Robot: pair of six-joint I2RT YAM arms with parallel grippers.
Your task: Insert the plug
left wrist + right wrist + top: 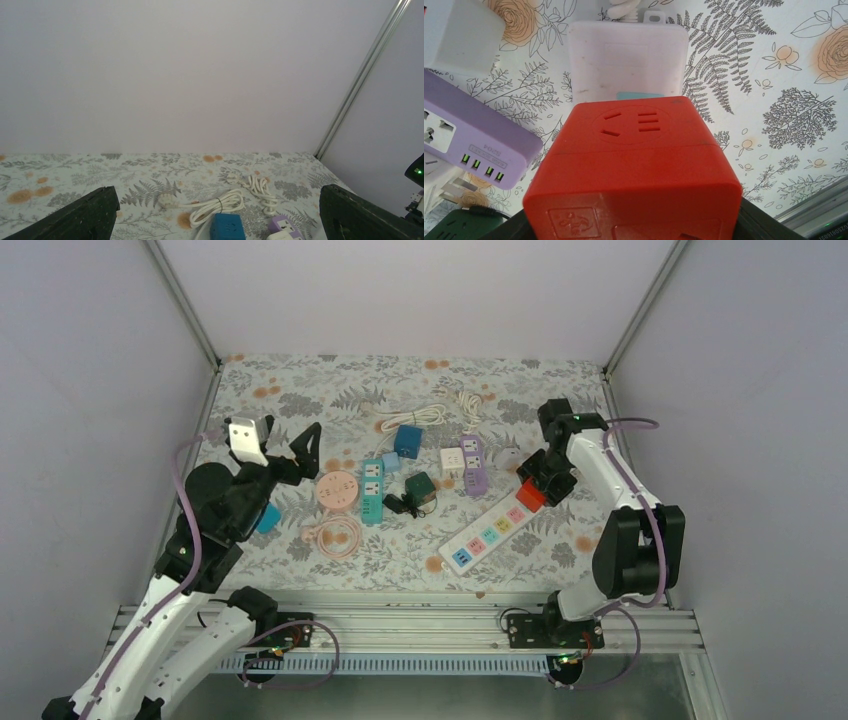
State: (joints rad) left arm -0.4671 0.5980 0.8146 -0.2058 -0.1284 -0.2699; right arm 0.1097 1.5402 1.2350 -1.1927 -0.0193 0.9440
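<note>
- red cube [634,170]: lower part cut off by the right wrist view's bottom edge, prongs not visible
- my right gripper [533,492]: fingers [769,225] mostly hidden behind the red cube
- white power strip [626,60]: near end hidden under the red cube
- my left gripper [280,440]: fingers [75,217] cropped at the bottom edge, same for the blue cube [227,229]

Red plug cube [634,165], white power strip [489,536], purple socket block [474,142], grey-fern, orange-flower tablecloth [300,400].
</note>
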